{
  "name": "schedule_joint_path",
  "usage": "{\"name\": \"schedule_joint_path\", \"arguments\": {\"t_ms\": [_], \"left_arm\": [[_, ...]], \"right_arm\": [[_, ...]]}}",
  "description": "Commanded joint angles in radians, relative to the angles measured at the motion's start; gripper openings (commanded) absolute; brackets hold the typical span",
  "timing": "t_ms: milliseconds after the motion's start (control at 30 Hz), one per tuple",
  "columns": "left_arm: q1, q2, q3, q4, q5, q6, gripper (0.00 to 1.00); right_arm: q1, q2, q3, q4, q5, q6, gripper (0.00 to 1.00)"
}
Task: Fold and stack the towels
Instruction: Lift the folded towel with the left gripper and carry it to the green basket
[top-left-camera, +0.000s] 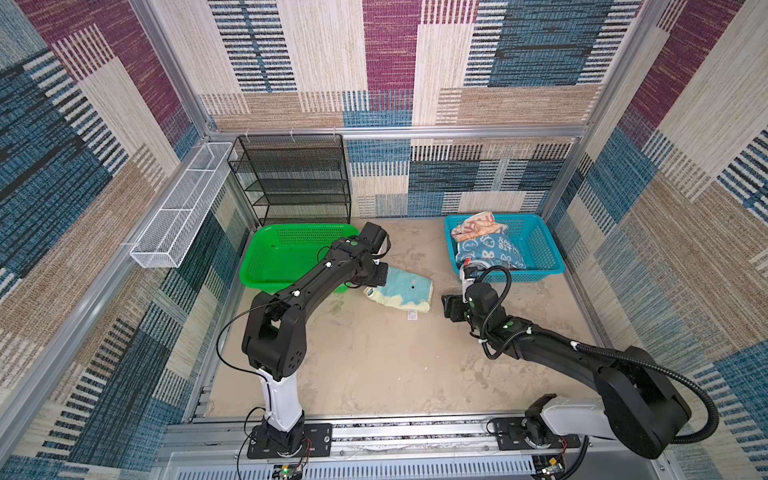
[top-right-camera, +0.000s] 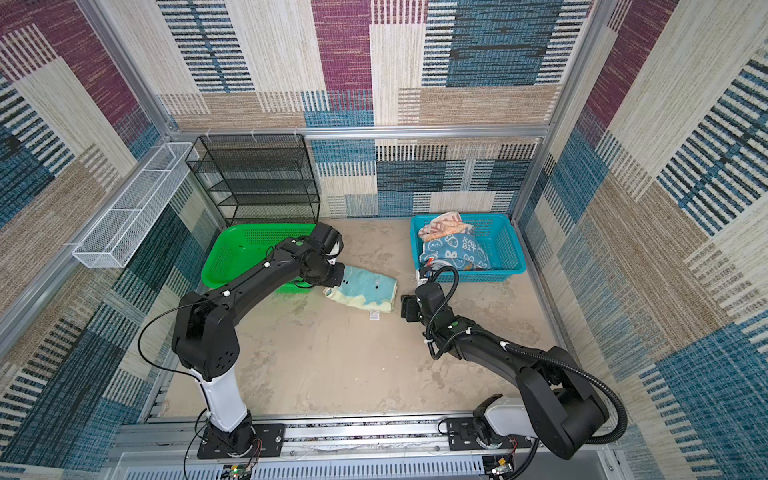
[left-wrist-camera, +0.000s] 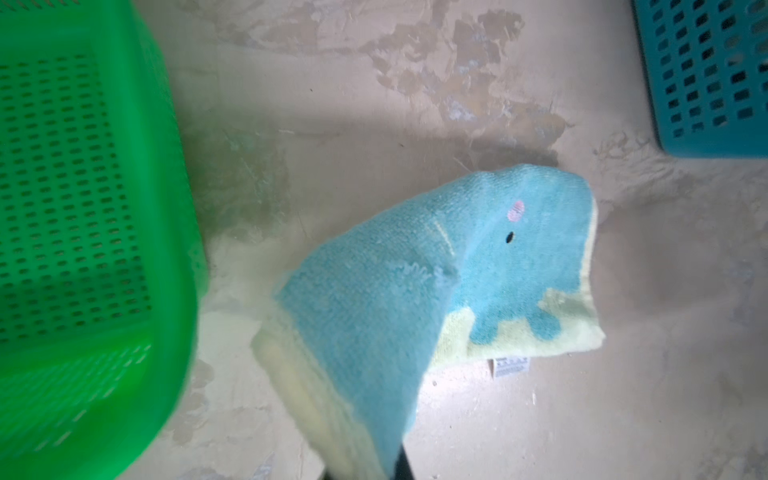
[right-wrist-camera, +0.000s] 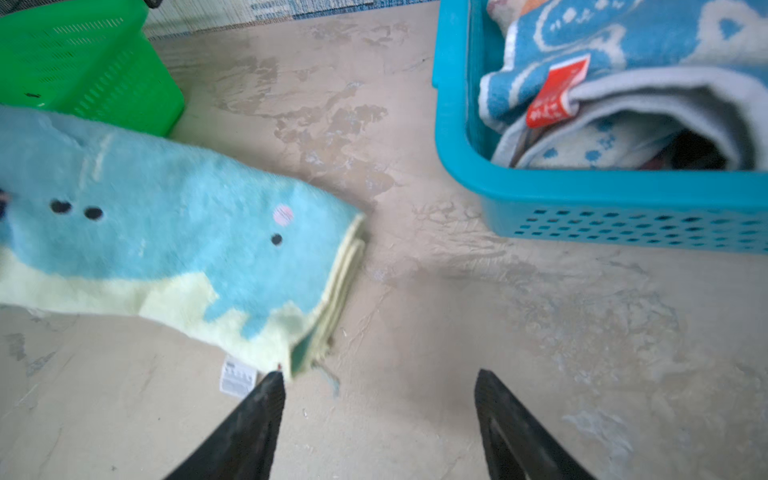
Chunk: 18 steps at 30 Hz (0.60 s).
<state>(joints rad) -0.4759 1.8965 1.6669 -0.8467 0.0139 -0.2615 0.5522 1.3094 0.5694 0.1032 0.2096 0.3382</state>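
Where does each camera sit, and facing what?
Top views: high above the robot, facing down and forward; both arms, left pincer shut on pale aqua-and-cream terry towel.
Left wrist: down along that towel; pincer nearly hidden.
Right wrist: low, forward past open right pincer.
Shared: both wrists see towel, green plastic basket, blue plastic basket.

1. Left arm (top-left-camera: 316, 274): black links, white lower segment (top-left-camera: 282, 399), green dot near wrist, thin black cable loop.
2. Right arm (top-left-camera: 552, 345): black links, white base segment, green dot, white cable ties, ribbed black conduit (top-left-camera: 713, 413).
3. Base plates (top-left-camera: 320, 438): black, flat, silver screws.
4. Right gripper (right-wrist-camera: 379, 372): black tapered fingers (right-wrist-camera: 249, 428).
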Motion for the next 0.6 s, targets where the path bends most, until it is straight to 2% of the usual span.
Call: {"name": "schedule_joint_path", "arguments": {"t_ms": [0, 333, 567], "left_arm": [[0.05, 0.043, 0.108, -0.137, 0.044, 0.075, 0.0], [0.249, 0.079, 0.3, -0.196, 0.19, 0.106, 0.0], [0.378, 0.105, 0.396, -0.285, 0.117, 0.14, 0.0]], "right_arm": [[0.0, 0.01, -0.014, 0.007, 0.037, 0.008, 0.74], [0.0, 0.065, -0.031, 0.038, -0.033, 0.033, 0.69], [0.0, 0.092, -0.032, 0.069, -0.07, 0.048, 0.66]]}}
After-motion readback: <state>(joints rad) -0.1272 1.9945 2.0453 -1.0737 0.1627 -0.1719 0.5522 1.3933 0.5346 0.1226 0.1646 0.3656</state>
